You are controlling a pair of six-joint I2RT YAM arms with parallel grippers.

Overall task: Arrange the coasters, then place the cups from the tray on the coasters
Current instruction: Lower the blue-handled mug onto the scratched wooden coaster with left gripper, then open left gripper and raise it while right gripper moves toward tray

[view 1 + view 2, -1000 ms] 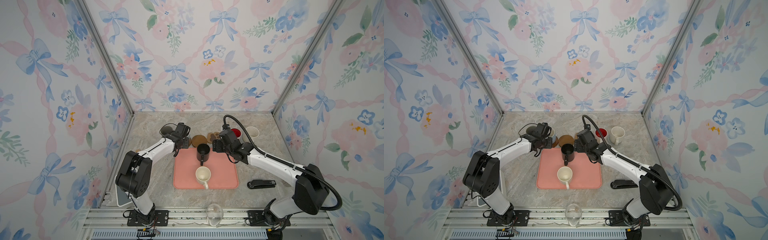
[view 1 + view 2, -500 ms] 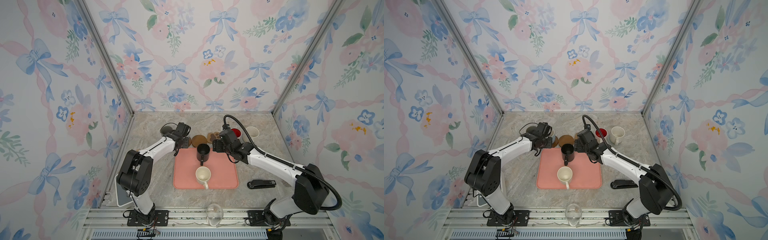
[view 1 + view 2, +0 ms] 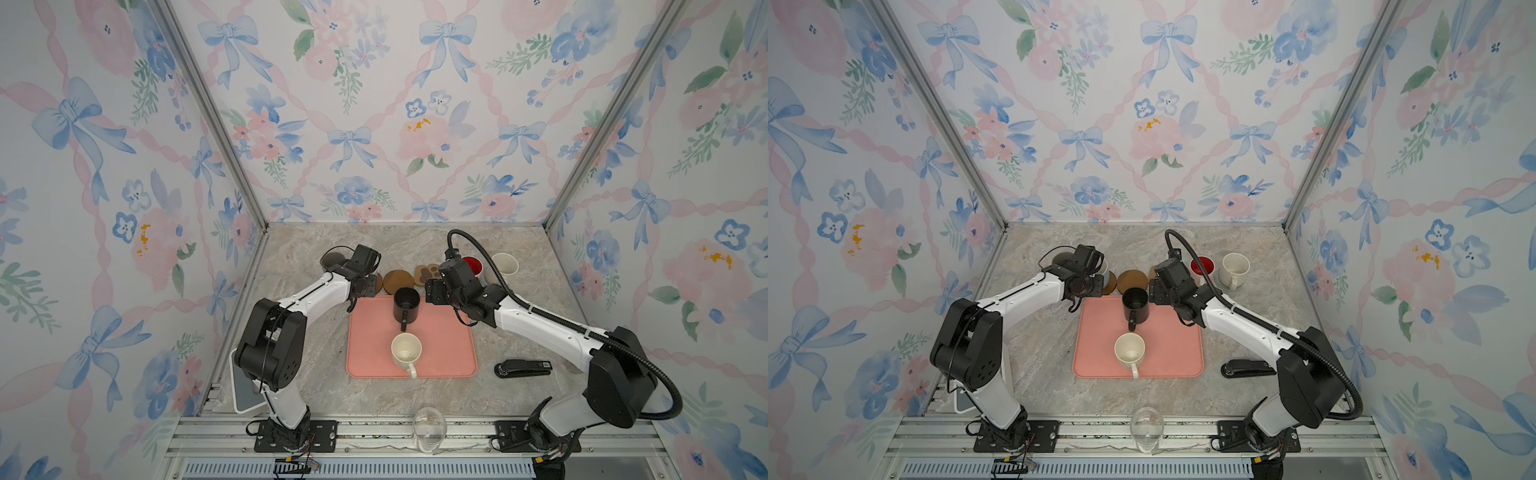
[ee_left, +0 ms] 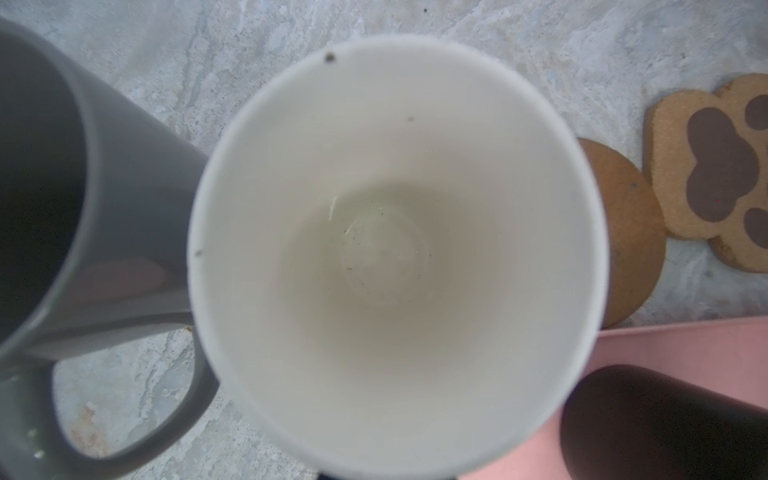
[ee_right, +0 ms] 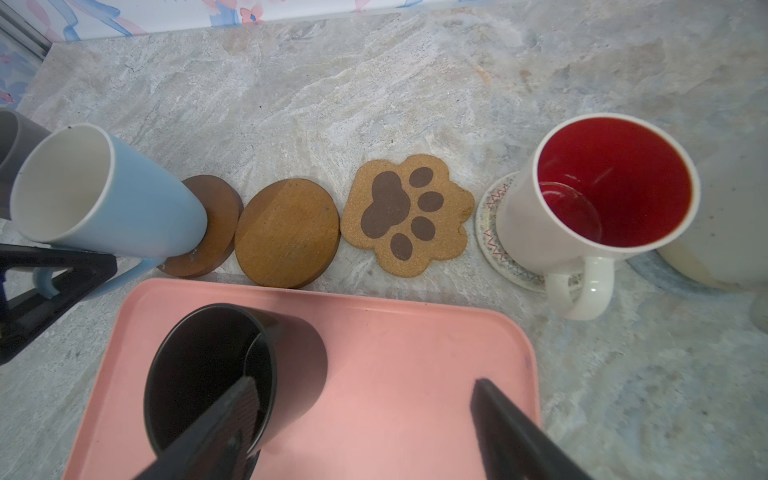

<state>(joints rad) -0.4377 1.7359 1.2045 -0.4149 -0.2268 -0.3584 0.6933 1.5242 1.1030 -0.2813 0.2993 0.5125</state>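
**Table** (image 3: 415, 245): marbled stone surface, carrying everything below.

**Tray** (image 3: 451, 349): salmon-pink, at the middle of the table. Two mugs stand upright on it, the black mug (image 3: 406, 305) at the far edge and the cream mug (image 3: 406, 353) nearer the front. Both handles point toward the front.

**Row just beyond the tray's far edge**, left to right in both top views:
1. grey mug (image 4: 124, 232) — what it stands on is hidden.
2. dark brown round coaster (image 5: 222, 224), carrying the pale blue mug (image 5: 108, 195), which is white inside.
3. light brown round coaster (image 5: 286, 239), bare.
4. paw-print coaster (image 5: 407, 214), bare, just beside item 3.
5. white woven coaster (image 5: 486, 220), carrying the red-lined white mug (image 5: 598, 187).
6. grey-blue coaster (image 5: 652, 272), carrying the far cream mug (image 3: 1235, 268).

**Left claw** (image 3: 365, 290): closed on the pale blue mug's handle. Its wrist camera looks straight down into that mug.

**Right claw** (image 5: 363, 380): spread wide and holding nothing, low over the tray just beside the black mug. In the wrist view one finger crosses that mug's rim; whether it reaches inside cannot be told. The other finger is over bare tray.

**Other items:** black stapler (image 3: 523, 368) on the table right of the tray; clear glass (image 3: 430, 428) at the front edge.
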